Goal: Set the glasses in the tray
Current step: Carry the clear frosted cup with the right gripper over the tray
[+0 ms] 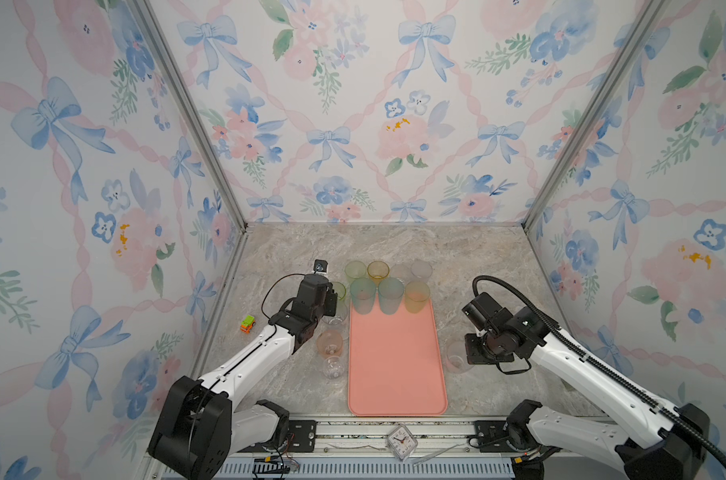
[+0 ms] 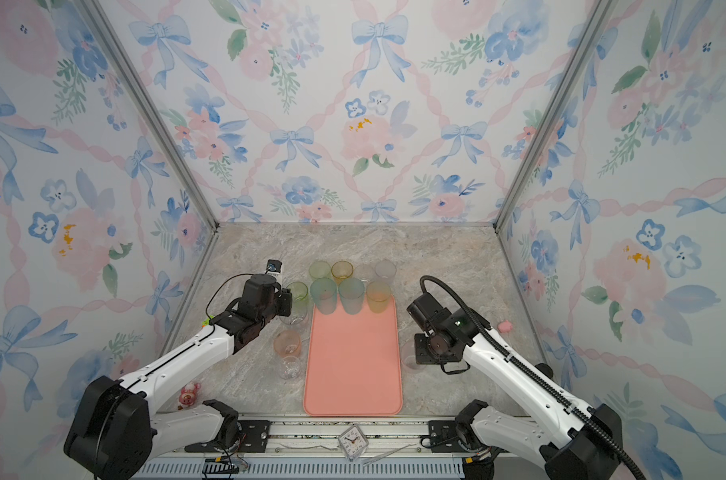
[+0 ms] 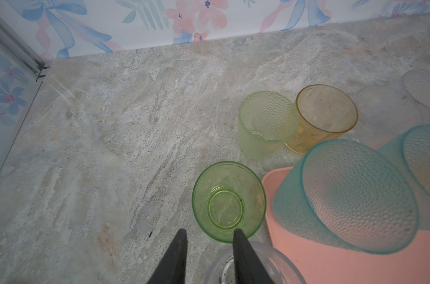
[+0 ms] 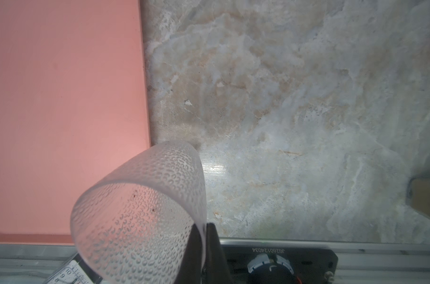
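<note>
Three tall translucent tumblers, two dimpled teal and one amber, stand at the far end of the flat, round-cornered salmon tray. Right gripper is clamped on the wall of a frosted dimpled tumbler just beside the tray's right edge, over the marbled counter. Left gripper stands parted above a smooth clear glass, left of the tray.

Clear glass cut off, clock cropped
</note>
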